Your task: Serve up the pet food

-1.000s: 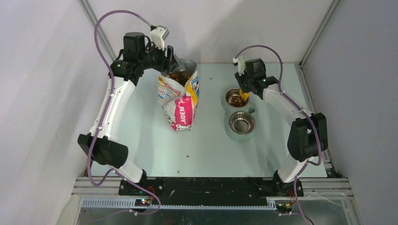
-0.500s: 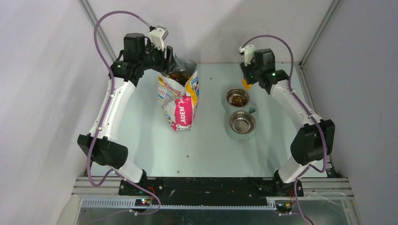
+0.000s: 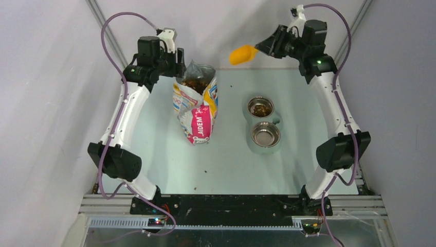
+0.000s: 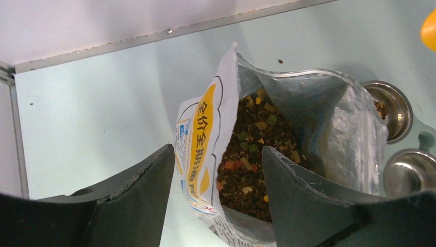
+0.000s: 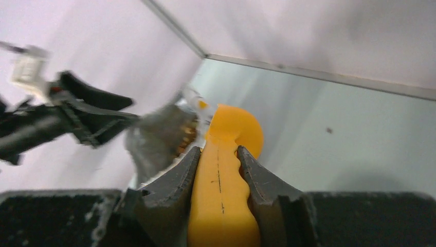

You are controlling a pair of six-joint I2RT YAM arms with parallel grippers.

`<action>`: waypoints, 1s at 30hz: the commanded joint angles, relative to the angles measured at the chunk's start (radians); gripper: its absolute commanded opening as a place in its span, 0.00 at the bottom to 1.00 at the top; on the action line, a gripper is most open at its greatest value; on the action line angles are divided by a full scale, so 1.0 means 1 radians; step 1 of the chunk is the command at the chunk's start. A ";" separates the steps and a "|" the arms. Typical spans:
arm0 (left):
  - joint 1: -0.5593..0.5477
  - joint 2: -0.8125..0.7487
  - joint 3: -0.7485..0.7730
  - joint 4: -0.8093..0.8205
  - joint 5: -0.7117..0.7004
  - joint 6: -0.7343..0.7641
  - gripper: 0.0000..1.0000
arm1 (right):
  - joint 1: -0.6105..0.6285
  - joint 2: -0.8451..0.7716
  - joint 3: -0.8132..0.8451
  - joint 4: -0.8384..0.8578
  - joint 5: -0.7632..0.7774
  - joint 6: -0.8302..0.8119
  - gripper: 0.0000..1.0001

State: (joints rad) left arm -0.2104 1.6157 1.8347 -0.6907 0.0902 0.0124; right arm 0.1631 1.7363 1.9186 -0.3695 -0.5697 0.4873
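Observation:
The pet food shows as a brown heap inside the open printed bag (image 3: 198, 110), in the top view (image 3: 194, 82) and in the left wrist view (image 4: 252, 149). A small heap lies in the far steel bowl (image 3: 260, 108). My right gripper (image 3: 265, 45) (image 5: 218, 150) is shut on the handle of the yellow scoop (image 3: 242, 54) (image 5: 234, 126). It holds the scoop high at the back, between bag and bowls. My left gripper (image 3: 180, 64) (image 4: 217, 149) is open, its jaws apart just short of the bag's left rim (image 4: 205, 118).
The near steel bowl (image 3: 265, 135) is empty and shares a pale stand with the far bowl. A few stray pellets (image 3: 205, 168) lie on the table in front of the bag. Walls close in at the back and both sides.
My right arm has lifted the scoop out of the far bowl and swung it up and back toward the bag, leaving pellets in that bowl. My left gripper has shifted slightly left.

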 commanded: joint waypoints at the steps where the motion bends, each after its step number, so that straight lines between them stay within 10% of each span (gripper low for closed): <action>1: 0.012 0.024 0.037 0.011 -0.021 -0.074 0.69 | 0.085 0.065 0.129 0.134 -0.098 0.164 0.00; 13: 0.013 0.033 0.004 -0.023 -0.015 -0.060 0.66 | 0.230 0.165 0.257 0.079 -0.021 0.031 0.00; 30: 0.013 0.081 0.033 -0.076 0.062 -0.050 0.29 | 0.378 0.357 0.572 -0.271 0.190 -0.378 0.00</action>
State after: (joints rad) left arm -0.2005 1.7100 1.8347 -0.7685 0.1040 -0.0345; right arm 0.5354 2.0491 2.4310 -0.5606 -0.4648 0.2081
